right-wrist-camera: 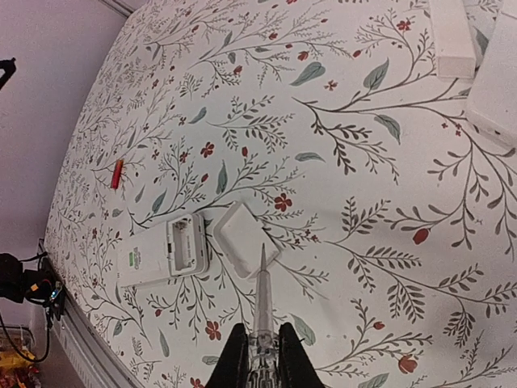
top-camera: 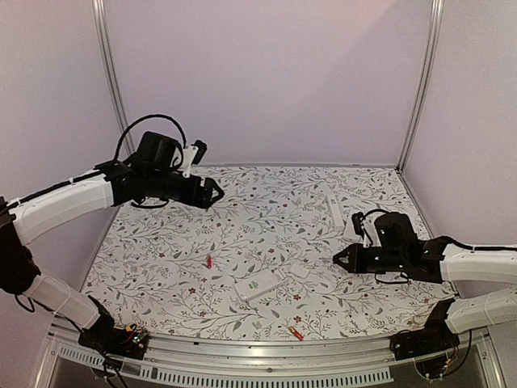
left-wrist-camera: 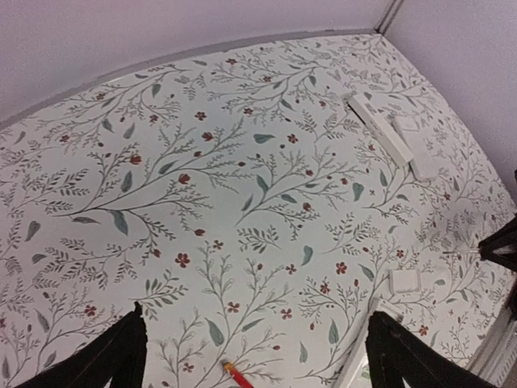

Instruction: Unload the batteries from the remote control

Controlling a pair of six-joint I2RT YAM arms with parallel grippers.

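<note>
1. Lying back upward near the front of the flowered tabletop (top-camera: 161, 242), the white remote (right-wrist-camera: 153, 257) has its battery compartment (right-wrist-camera: 186, 241) uncovered. In the right wrist view the bay looks empty.
2. Its loose cover (right-wrist-camera: 240, 237) lies just beside the open end. I cannot tell whether it touches the remote.
3. A red battery (top-camera: 208, 261) lies on the tabletop to the left of the remote, apart from it. An orange-red battery (top-camera: 296, 332) lies by the near edge, in front of the remote.
4. The left hand (left-wrist-camera: 257, 317) hangs above the tabletop with its fingers spread wide and nothing between them. The red battery lies below it, cut off by the bottom edge of the left wrist view.
5. The right hand (right-wrist-camera: 260, 331) is closed tight. A slim grey spike (right-wrist-camera: 262, 287) juts forward from between its fingers, its tip over the cover's edge. I cannot tell whether the spike is gripped or fixed there.
6. A long second remote (left-wrist-camera: 378, 129) and a shorter white piece (left-wrist-camera: 418, 158) lie at the far right. The frame edge crops both in the right wrist view.
</note>
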